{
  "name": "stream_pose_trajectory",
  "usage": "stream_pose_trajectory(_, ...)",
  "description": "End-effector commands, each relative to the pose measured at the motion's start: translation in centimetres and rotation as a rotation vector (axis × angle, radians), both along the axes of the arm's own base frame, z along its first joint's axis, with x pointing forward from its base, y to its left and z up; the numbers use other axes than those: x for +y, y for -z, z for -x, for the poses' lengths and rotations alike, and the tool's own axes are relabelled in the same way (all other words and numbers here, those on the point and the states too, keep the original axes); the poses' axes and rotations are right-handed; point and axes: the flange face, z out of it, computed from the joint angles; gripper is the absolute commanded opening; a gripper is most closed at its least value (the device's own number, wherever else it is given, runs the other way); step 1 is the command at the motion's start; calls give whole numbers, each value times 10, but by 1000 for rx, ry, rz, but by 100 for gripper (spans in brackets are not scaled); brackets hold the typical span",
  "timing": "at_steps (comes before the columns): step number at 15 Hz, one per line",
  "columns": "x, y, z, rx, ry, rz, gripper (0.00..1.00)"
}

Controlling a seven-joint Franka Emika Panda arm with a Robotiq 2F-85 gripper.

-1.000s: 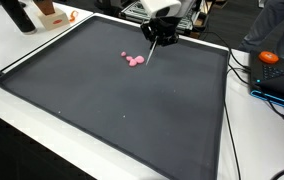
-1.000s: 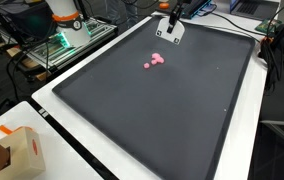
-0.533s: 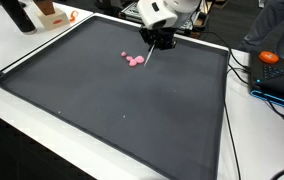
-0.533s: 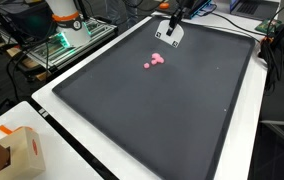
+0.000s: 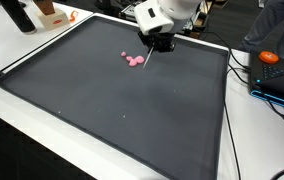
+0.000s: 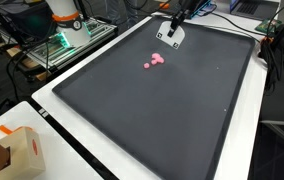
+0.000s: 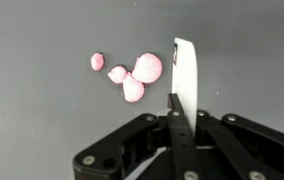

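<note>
White blade (image 7: 185, 75), a broad flat plate, stands clamped edge-on between the closed fingers of the gripper (image 7: 184, 112). In the wrist view it runs up toward twelve o'clock from the jaws. Over the last second the wrist has turned and drifted a little toward nine o'clock in an exterior view (image 5: 160, 42). The blade's lower end (image 5: 151, 55) has stayed just beside the pink lumps (image 5: 133, 59). The lumps have not shifted, so by my reading this was a change of angle and not a push or a cut.

In the wrist view the lumps (image 7: 134, 76), one large, two middling and one small, sit at nine o'clock of the blade. They are close to it, but whether they touch cannot be told.

The dark mat (image 5: 132, 125) covers most of the white table (image 5: 17, 55). The lumps lie toward twelve o'clock of its middle, with the gripper (image 6: 172, 22) above the far edge in both exterior views. A cardboard box (image 6: 17, 150) stands at seven o'clock of the mat (image 6: 172, 120). Cables (image 5: 244, 75) and a small orange object (image 5: 269, 57) lie at two o'clock.
</note>
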Motion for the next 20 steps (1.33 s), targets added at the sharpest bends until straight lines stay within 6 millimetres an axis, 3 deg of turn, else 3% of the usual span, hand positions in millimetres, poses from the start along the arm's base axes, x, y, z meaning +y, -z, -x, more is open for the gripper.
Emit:
stream_pose_trajectory(1,1,-1,-8,27,49,-18,1)
stream_pose_trajectory(6,-7,-9,-19,31,117,-65,1)
stream_pose_trajectory(12,-34,-25,-34,15,220,-149,1)
stream_pose_trajectory(16,-65,-34,-42,6,300,-218,1)
stream_pose_trajectory(20,-114,-37,-42,9,392,-297,1)
